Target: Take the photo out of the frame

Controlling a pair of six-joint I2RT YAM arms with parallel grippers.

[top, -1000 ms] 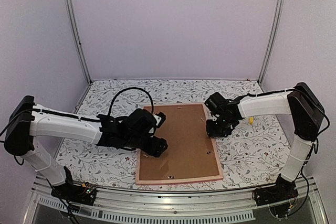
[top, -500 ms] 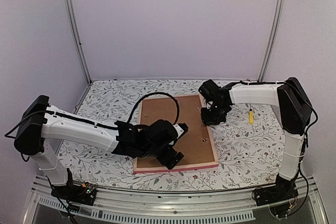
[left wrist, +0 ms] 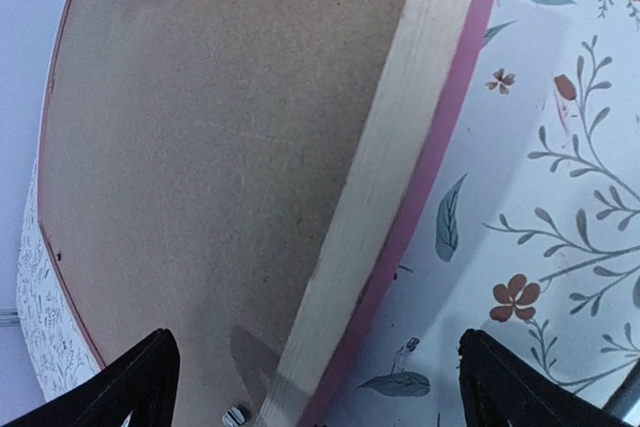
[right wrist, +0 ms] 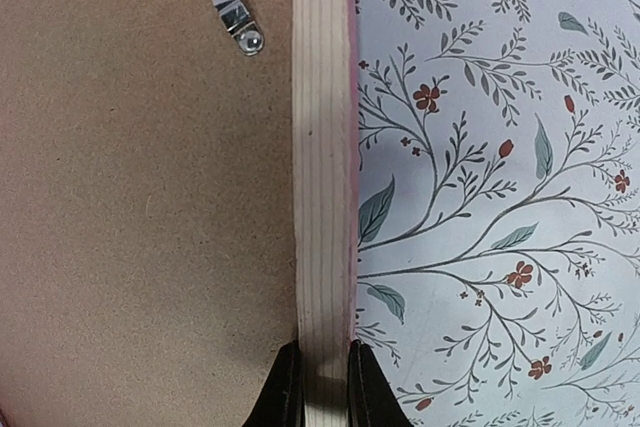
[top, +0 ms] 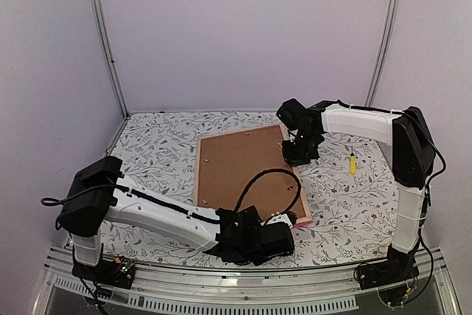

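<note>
2 grippers at frame (right wrist: 322,147), back side up on table (top: 147,153).
R gripper (right wrist: 322,387) pinches its far-right wood rail; L gripper (left wrist: 320,387) spread wide, straddling the near-right pink edge.

Bright, soft, even light — the frame (left wrist: 380,197) casts a pale shadow on the bench (left wrist: 600,97) just beside it.

No legible text (any view)
</note>
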